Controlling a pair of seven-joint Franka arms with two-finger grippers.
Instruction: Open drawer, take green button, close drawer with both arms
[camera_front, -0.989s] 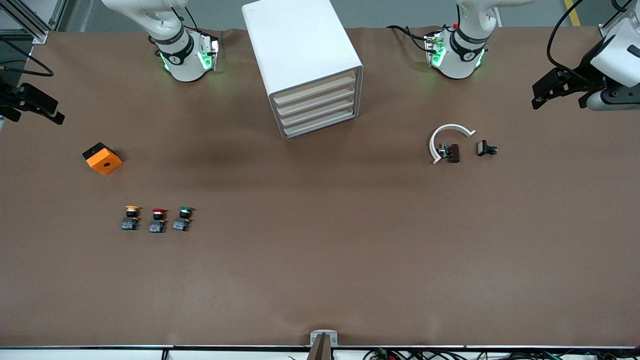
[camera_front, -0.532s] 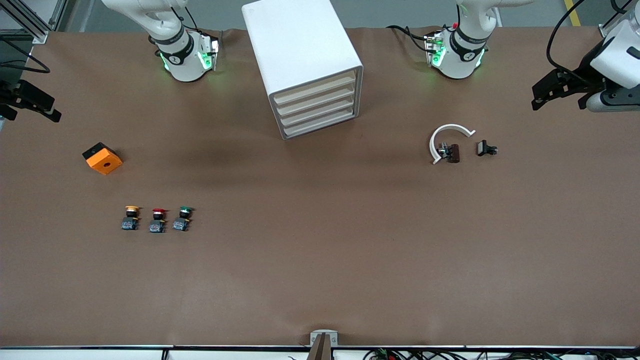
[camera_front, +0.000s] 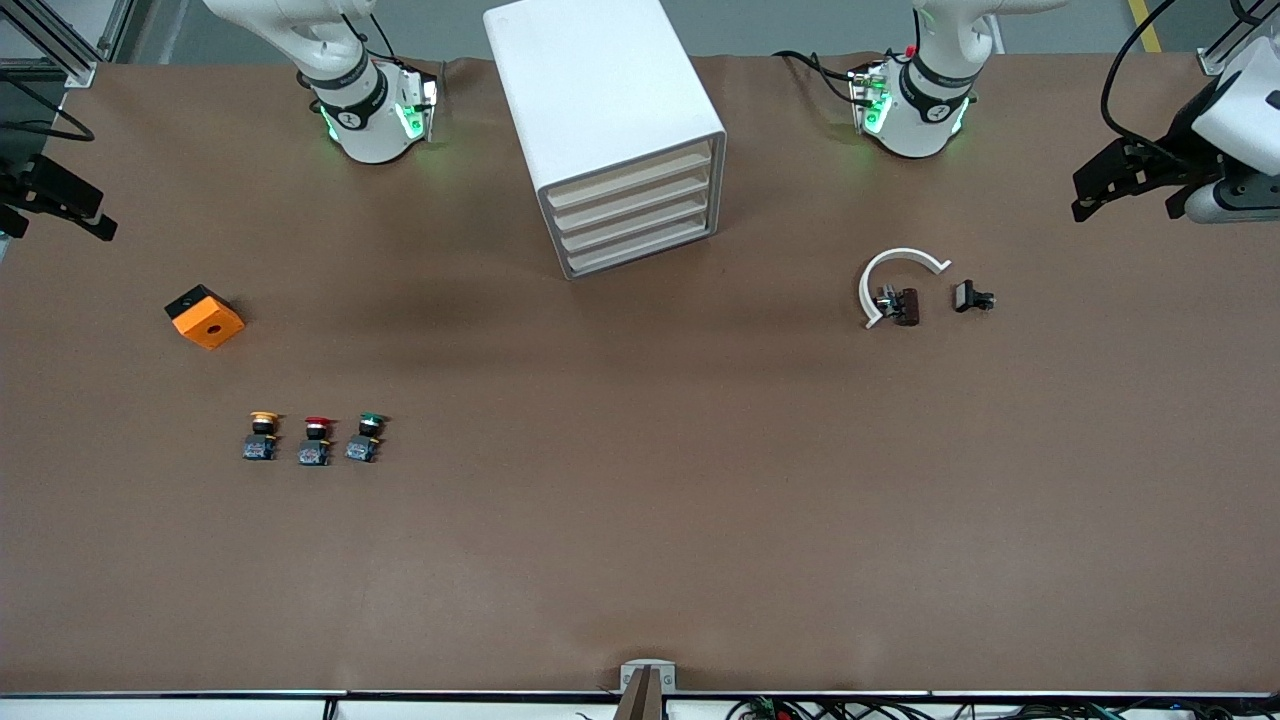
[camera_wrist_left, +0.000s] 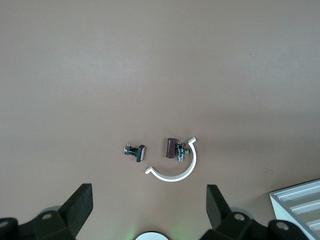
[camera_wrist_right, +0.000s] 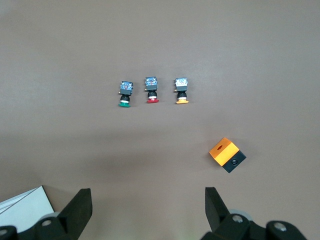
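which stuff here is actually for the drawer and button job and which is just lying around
For the job:
- third drawer of the white cabinet, shut
- green-capped button
- left gripper and right gripper, both open, waiting

Lying about:
- yellow-capped button
- red-capped button
- orange block
- white curved clip
- small black part

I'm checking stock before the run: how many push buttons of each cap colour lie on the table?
Green button: 1
Red button: 1
Yellow button: 1
Total: 3, in one row on the table.
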